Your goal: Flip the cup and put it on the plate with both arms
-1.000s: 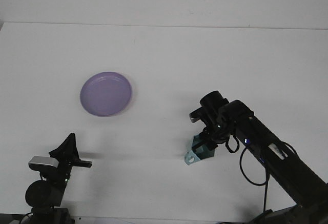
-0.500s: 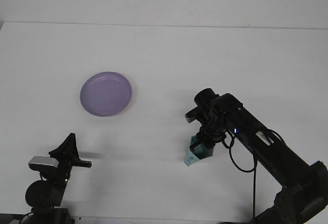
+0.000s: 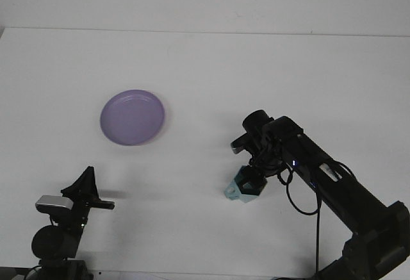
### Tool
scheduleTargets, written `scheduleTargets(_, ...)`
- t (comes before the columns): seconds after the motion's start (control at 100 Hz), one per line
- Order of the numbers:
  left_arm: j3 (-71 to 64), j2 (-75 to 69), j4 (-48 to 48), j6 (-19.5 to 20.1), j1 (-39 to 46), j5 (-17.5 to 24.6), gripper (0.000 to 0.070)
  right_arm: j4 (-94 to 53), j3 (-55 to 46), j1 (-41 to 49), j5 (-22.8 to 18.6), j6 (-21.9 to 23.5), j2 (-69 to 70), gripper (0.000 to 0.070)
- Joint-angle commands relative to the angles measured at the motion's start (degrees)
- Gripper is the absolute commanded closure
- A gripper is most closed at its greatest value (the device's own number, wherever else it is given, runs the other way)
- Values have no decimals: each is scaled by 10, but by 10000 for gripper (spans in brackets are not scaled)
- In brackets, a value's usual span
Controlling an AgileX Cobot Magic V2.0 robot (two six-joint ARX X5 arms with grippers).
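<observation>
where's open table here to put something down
Bare table stretches behind and right of the purple plate, and between plate and teal cup. It is crowded only around the right gripper on the cup, and near the left gripper.

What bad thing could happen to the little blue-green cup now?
The right gripper holds the cup tilted, apparently just off the table. If the grip is loose, the cup might slip and tumble. The purple plate sits far off to the left, so the cup may have to travel across, with more chance to drop. The left gripper waits low at the near edge; a clumsy handover between the arms could also knock the cup away.
</observation>
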Motion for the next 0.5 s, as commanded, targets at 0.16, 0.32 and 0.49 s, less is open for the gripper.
scheduleTargets(0.16, -11, 0, 7, -17, 0, 3, 686, 4, 36, -19, 0, -15, -68, 426)
scheduleTargets(0.32, -10, 0, 17, -72, 0, 3, 687, 40, 34, -52, -21, -11, -162, 426)
scheduleTargets(0.49, 3, 0, 21, -129, 0, 3, 688, 138, -21, -102, -77, -10, -295, 427)
